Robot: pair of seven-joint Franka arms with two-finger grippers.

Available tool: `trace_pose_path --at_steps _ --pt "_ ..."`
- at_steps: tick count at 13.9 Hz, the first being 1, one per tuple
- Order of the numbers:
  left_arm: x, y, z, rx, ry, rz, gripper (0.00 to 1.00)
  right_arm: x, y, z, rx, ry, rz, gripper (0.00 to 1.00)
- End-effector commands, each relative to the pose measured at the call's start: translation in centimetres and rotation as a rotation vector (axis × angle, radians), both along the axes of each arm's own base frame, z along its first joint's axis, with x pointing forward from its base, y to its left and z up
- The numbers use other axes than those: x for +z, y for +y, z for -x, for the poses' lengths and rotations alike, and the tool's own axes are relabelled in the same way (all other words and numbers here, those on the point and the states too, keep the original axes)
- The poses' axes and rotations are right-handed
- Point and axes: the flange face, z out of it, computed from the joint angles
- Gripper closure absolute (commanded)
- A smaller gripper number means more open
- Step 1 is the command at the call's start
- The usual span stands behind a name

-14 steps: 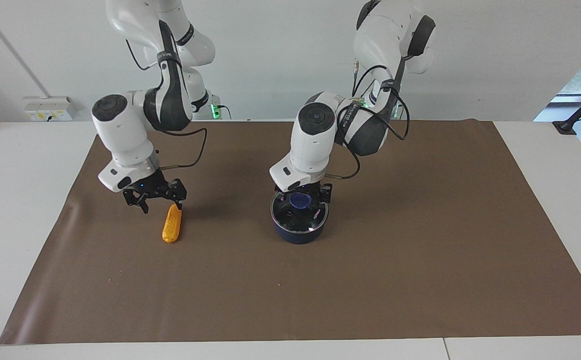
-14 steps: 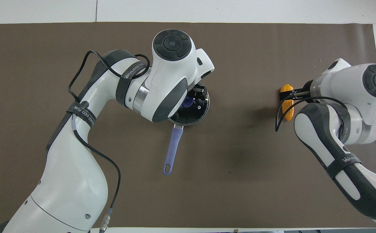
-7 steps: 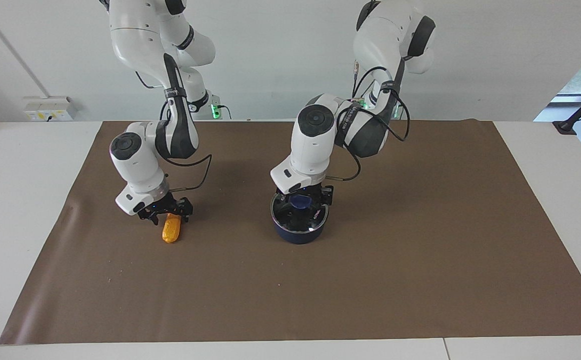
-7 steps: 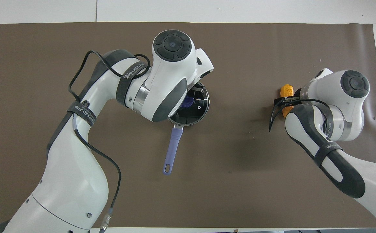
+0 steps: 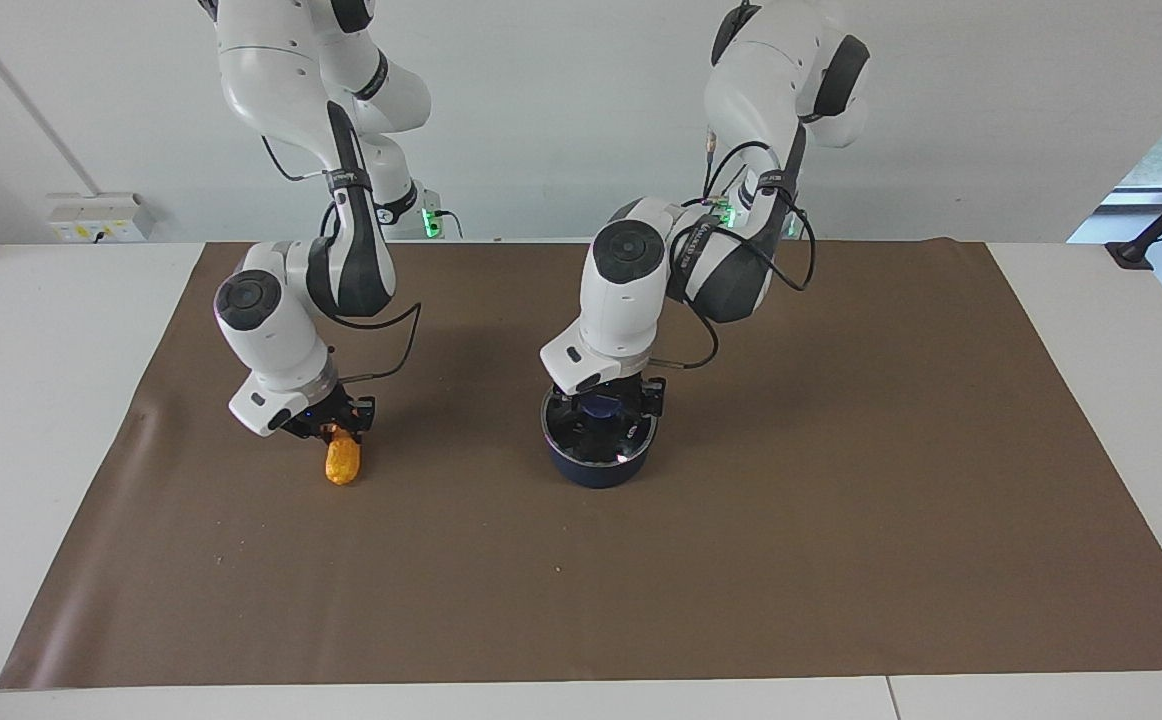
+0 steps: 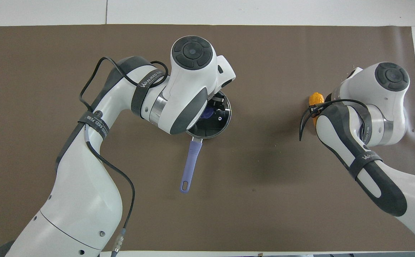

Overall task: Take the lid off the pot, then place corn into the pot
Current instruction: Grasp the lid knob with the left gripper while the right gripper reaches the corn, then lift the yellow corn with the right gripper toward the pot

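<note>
A round clear glass lid (image 5: 598,432) with a blue knob sits on the small navy pot (image 5: 596,465) mid-table; the left gripper (image 5: 609,403) straddles the knob, grip unclear. Toward the right arm's end, the right gripper (image 5: 333,426) clasps the bumpy orange-yellow corn (image 5: 343,460). Only overhead shows the pot's lighter-blue handle (image 6: 190,166)

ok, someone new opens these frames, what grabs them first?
Probably both arms working at once. The left gripper is down on the blue knob of the lid, which sits on the pot mid-mat, handle toward the robots. The right gripper is down on the corn, which lies on the brown mat toward the right arm's end.
</note>
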Motion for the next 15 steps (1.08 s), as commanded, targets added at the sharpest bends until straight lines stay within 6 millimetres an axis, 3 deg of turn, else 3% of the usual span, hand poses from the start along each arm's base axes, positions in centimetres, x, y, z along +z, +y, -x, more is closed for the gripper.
trace_pose_path --at_steps 1,3,4,6,7,9,12,15 --pt "-0.1 0.1 0.0 -0.015 -0.017 -0.014 0.04 2.0 0.2 -1.5 0.032 0.046 0.008 1.00" --pt "-0.2 0.0 0.2 -0.017 -0.008 -0.018 0.04 4.2 0.7 -1.9 0.032 0.088 0.002 1.00" --pt "-0.2 0.0 0.2 -0.016 -0.009 -0.016 0.06 6.0 2.3 -2.0 0.050 0.091 0.000 1.00" --pt "-0.2 -0.1 0.3 -0.018 -0.004 -0.018 0.19 8.9 2.8 -2.1 -0.003 0.094 -0.004 1.00" --pt "-0.2 -0.1 0.4 -0.018 -0.002 -0.017 0.32 9.8 3.2 -2.2 -0.061 0.092 -0.014 1.00" --pt "-0.1 -0.1 0.3 -0.016 -0.001 -0.016 0.49 10.3 4.2 -2.2 -0.062 0.087 -0.015 1.00" --pt "-0.1 0.0 0.4 -0.017 0.002 -0.018 0.57 11.0 5.0 -2.0 -0.050 0.087 -0.018 1.00" --pt "-0.1 0.1 0.3 -0.015 0.005 -0.019 0.60 12.5 9.2 -1.6 -0.023 0.086 -0.032 1.00"
